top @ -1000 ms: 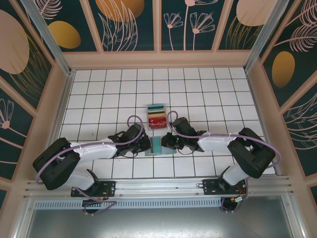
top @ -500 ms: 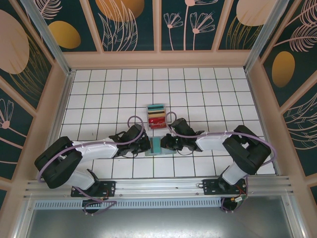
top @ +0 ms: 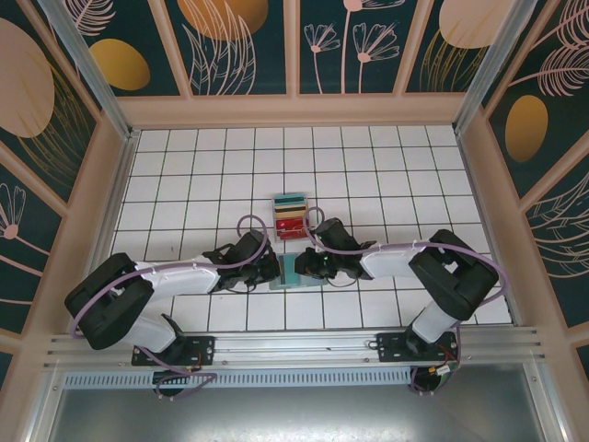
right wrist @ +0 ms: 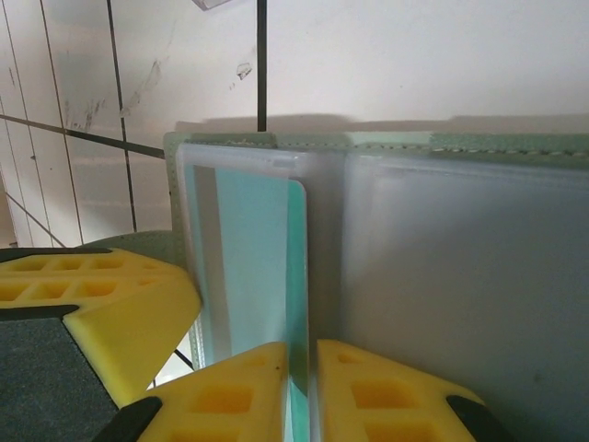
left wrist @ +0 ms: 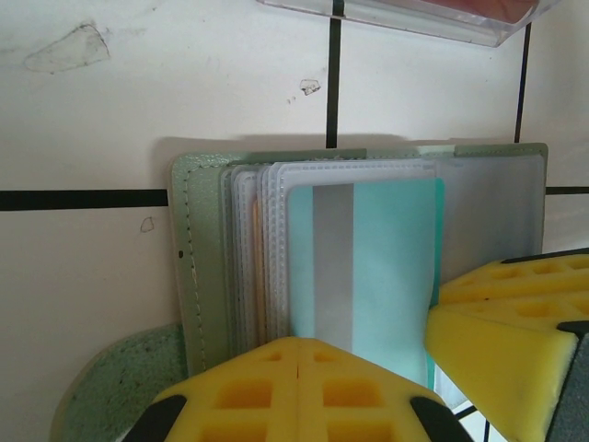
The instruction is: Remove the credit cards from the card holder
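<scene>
The card holder lies open on the tiles between both grippers. In the left wrist view its grey-green cover shows at the left, with a fan of clear sleeves beside it. A teal credit card with a pale stripe sits in the front sleeve. My left gripper is shut, its yellow fingers pressed together on the holder's near edge. In the right wrist view my right gripper has its jaws part open around the edge of the teal card, next to a clear sleeve.
A clear tray with a teal, tan and red stack stands just beyond the holder; its edge shows in the left wrist view. A round green pad lies under the holder's near left corner. White tiles spread all around, inside tan walls.
The right arm has slid a little to the left, bringing its gripper closer over the holder. The left arm and the holder have stayed where they were.
</scene>
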Tool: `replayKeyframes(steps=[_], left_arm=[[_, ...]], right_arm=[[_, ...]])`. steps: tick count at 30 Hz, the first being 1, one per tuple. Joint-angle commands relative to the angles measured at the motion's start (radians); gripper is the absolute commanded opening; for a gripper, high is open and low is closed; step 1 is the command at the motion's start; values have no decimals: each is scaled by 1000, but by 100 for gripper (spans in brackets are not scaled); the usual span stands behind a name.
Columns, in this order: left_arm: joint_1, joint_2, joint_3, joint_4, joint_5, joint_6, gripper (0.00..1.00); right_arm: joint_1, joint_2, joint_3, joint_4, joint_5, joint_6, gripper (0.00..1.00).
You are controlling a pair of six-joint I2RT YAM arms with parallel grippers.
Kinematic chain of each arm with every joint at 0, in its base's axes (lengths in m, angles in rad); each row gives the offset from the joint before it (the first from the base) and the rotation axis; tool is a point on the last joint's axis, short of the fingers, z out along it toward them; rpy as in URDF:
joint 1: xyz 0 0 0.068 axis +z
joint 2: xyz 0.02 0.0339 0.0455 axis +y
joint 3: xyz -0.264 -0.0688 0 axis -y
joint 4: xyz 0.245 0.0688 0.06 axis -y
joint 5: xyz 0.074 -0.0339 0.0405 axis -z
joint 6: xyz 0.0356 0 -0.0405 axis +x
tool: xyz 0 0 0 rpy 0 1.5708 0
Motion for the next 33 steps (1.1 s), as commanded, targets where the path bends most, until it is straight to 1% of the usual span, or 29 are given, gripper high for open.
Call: replayKeyframes(steps=[1, 5, 6, 8, 10, 19, 33], left_arm=[[0, 21, -13, -4, 20, -2, 0], [0, 26, -13, 1, 24, -3, 0], [-1, 27, -14, 1, 26, -3, 0], [-1, 26, -14, -2, 24, -3, 0], [-1, 24, -12, -12, 20, -3, 0], [-1, 42, -2, -119, -59, -12, 0], [-1, 41, -5, -137, -74, -26, 0]], right_arm=[[11, 14, 28, 39, -34, -2, 17], [11, 19, 26, 40, -39, 0, 16], [11, 18, 25, 40, -40, 0, 13], [12, 12, 22, 34, -33, 1, 4], [10, -1, 15, 22, -17, -1, 0], [-18, -48, -36, -2, 15, 1, 0], [-92, -156, -117, -65, 34, -27, 0]])
